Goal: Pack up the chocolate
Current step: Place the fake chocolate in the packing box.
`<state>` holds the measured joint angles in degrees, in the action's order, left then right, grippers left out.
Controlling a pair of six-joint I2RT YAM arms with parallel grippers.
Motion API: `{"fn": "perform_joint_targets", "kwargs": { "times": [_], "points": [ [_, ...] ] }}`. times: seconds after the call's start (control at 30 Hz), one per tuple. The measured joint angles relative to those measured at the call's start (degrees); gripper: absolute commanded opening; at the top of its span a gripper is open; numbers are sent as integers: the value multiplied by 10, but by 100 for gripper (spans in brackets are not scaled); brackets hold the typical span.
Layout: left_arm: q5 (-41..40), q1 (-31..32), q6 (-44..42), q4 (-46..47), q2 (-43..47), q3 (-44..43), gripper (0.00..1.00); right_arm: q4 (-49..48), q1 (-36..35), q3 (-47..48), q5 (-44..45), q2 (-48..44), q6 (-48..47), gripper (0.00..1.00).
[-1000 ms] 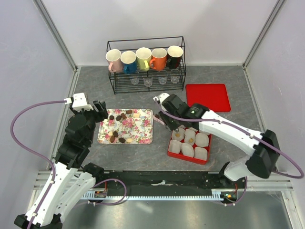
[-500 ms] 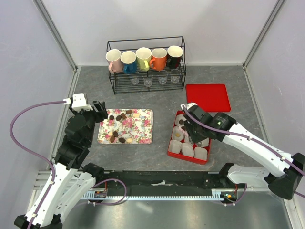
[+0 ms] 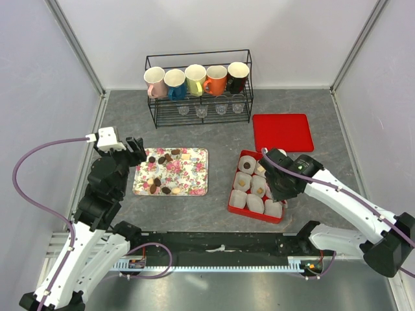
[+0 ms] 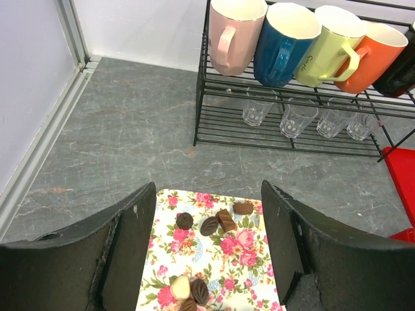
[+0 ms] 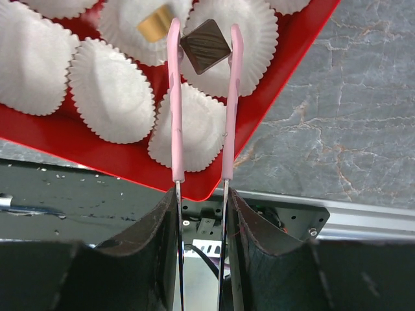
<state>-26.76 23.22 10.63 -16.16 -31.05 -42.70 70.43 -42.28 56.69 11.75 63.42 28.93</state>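
Right hand (image 5: pixel 202 194) clamps pink tongs (image 5: pixel 174 97) pinching a square chocolate (image 5: pixel 205 46) over the red box (image 5: pixel 52 146); few cups (image 5: pixel 104 91) filled, most chocolates (image 3: pixel 161 160) on the floral tray (image 3: pixel 194 172); left hand (image 4: pixel 207 194) open.

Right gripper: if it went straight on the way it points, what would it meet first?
The right gripper holds pink tongs pinching a square chocolate. Straight ahead is a white paper cup in the red tray; the chocolate would probably touch it first, though depth is unclear.
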Motion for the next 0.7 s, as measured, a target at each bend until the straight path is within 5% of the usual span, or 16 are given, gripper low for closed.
{"fn": "perform_joint_targets", "kwargs": {
  "times": [0.33,0.7],
  "points": [
    [0,0,0,0,4,0,73,-30,37,-46,-9,6,-5,15],
    [0,0,0,0,3,0,73,-56,66,-68,-12,4,-11,27]
  ]
}}
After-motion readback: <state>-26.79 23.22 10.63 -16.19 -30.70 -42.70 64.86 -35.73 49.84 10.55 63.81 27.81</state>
